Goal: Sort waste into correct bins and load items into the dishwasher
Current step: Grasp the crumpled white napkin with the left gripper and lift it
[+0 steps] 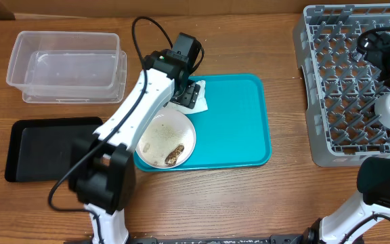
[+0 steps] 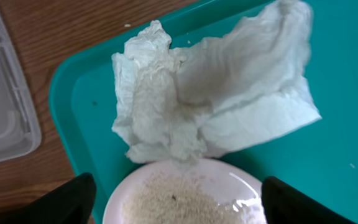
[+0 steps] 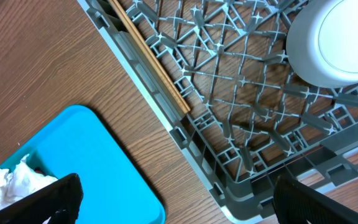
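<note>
A crumpled white napkin [image 2: 210, 93] lies at the back left of the teal serving tray [image 2: 328, 149], also seen from overhead [image 1: 200, 97]. My left gripper [image 1: 188, 90] hovers over it, open and empty, its fingers [image 2: 179, 202] on either side of the white plate [image 1: 181, 129]. The plate holds rice grains [image 2: 179, 202] and a brown lump [image 1: 174, 156]. My right gripper [image 3: 179, 208] is open and empty above the grey dish rack [image 1: 310, 95]. In the rack lie chopsticks [image 3: 148, 56] and a white round dish [image 3: 337, 43]. No red wrapper shows.
The clear tub [image 1: 66, 64] stands at the back left. The black tray [image 1: 46, 146] lies in front of it. A strip of bare wooden table [image 3: 55, 68] separates the teal tray from the rack.
</note>
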Controlling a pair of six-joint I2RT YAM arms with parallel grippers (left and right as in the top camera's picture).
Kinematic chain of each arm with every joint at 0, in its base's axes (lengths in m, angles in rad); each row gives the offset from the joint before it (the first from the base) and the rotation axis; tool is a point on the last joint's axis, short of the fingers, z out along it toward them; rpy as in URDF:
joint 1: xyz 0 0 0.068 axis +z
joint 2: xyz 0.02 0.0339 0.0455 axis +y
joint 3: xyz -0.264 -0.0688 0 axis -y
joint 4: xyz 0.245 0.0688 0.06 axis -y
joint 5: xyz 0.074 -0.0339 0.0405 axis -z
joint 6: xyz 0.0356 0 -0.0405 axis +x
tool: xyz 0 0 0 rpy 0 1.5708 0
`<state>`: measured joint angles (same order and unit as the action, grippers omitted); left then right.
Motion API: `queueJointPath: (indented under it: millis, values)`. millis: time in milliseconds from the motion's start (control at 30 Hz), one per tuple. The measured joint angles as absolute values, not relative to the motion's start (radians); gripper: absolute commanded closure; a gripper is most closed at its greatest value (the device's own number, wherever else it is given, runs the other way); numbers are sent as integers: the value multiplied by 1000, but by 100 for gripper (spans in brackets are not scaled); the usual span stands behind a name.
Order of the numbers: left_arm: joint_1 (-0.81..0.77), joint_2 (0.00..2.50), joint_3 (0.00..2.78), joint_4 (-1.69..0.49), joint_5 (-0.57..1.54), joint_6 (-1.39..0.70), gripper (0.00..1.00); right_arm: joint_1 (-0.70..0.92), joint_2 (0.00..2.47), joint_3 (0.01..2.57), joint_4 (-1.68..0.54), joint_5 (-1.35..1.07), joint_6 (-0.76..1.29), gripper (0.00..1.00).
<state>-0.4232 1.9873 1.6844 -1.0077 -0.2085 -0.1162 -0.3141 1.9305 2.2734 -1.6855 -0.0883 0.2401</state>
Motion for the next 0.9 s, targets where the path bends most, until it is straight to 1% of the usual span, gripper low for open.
queueJointPath:
  millis: [33,100,167,267,367,400,533,667,800,900]
  values:
    - [-420,2010,1684,-995,-214,-128,21,-314,1930,2273,-1686,-89,240,0]
    - [-416,2041,1684,-984,-218,-152,29,-314,1930,2273,-1686,-89,240,0]
    - [-410,2076,1684,-971,-222,-176,34,-314,1930,2273,-1686,-89,240,0]
    - [-410,2120,1684,-957,-223,-227,34,-314,1930,2273,-1685,-89,240,0]
    - [-410,2138,1684,-945,-225,-282,46,-314,1930,2273,-1685,-89,240,0]
    - [-410,2140,1684,-942,-225,-300,48,-314,1930,2273,-1685,-89,240,0]
    - [-403,2142,1684,-940,-226,-398,52,-314,1930,2273,-1685,-89,240,0]
    - [-396,2159,1684,-938,-226,-454,71,-314,1930,2273,-1686,-89,240,0]
    - [-397,2179,1684,-950,-225,-481,96,-314,1930,2273,-1685,-89,240,0]
    - [-397,2180,1690,-988,-226,-482,96,-314,1930,2273,-1686,-89,240,0]
